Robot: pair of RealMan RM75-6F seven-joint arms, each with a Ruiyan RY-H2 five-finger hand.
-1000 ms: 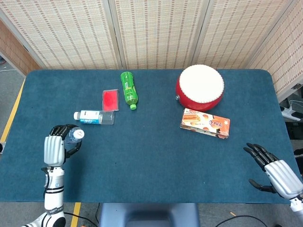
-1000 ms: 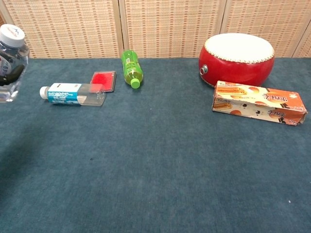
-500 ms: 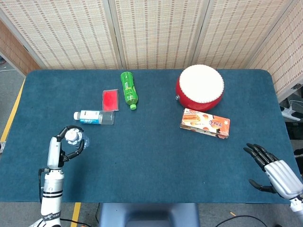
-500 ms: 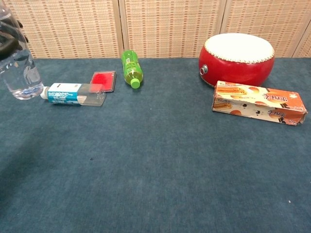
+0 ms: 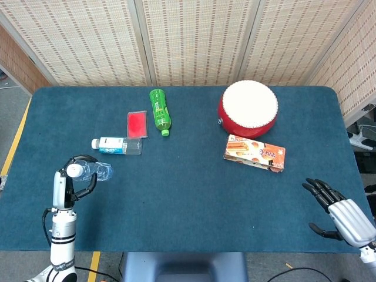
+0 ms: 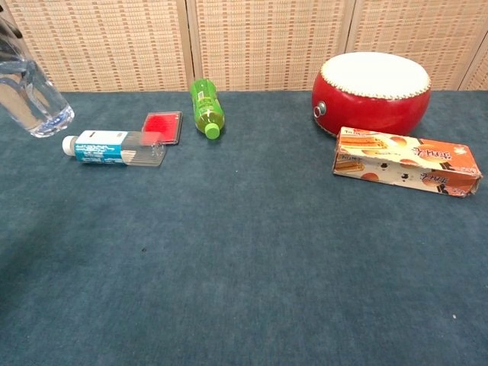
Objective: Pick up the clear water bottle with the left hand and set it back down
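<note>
Head view: the left robot hand [image 5: 73,179] grips the clear plastic water bottle [image 5: 93,172], tilted, white cap toward the robot hand and base pointing away to its right, above the dark blue table [image 5: 188,200]. Just beyond lies a small blue-labelled white-capped bottle [image 5: 116,144], then a red flat case [image 5: 137,124] and a green bottle [image 5: 159,111]. Far right, the right robot hand [image 5: 339,212] hovers with fingers spread, holding nothing.

Chest view: the clear plastic water bottle [image 6: 29,103] hangs tilted at the left edge. An orange biscuit box [image 6: 406,161] lies before a red drum [image 6: 371,85]; its writing is unreadable.
</note>
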